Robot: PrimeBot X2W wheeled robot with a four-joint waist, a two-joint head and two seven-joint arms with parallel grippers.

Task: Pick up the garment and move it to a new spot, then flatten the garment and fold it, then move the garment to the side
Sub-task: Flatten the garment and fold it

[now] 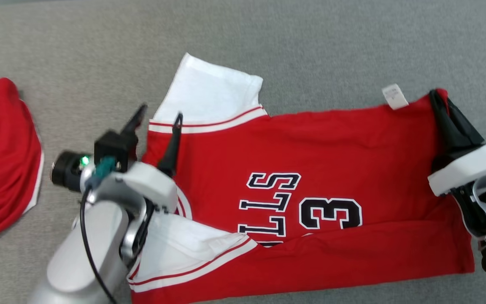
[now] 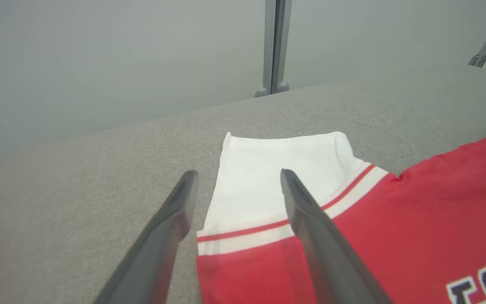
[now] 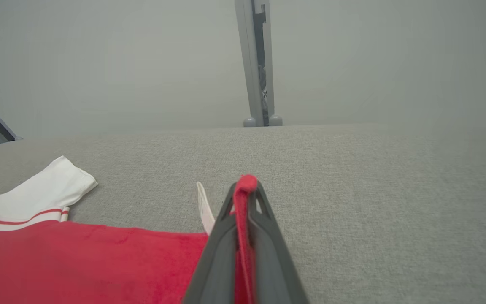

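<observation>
The garment [image 1: 310,169] is a red jersey with white sleeves and black-and-white lettering, spread across the grey surface, its near edge folded over. My left gripper [image 1: 159,114] hovers open at the jersey's left shoulder, by the far white sleeve [image 1: 209,93]. In the left wrist view its fingers [image 2: 310,219] straddle the sleeve's [image 2: 268,177] left edge and the red-and-white trim. My right gripper [image 1: 439,99] is shut on the jersey's far right corner. The right wrist view shows red cloth [image 3: 243,211] pinched between the right gripper's [image 3: 245,190] closed jaws, with a white tag [image 3: 205,207] beside them.
Another red garment [image 1: 2,156] lies bunched at the left edge of the grey surface [image 1: 331,50]. A white label [image 1: 395,96] sticks up at the jersey's far hem. Grey posts [image 2: 274,46] stand beyond the surface's far edge.
</observation>
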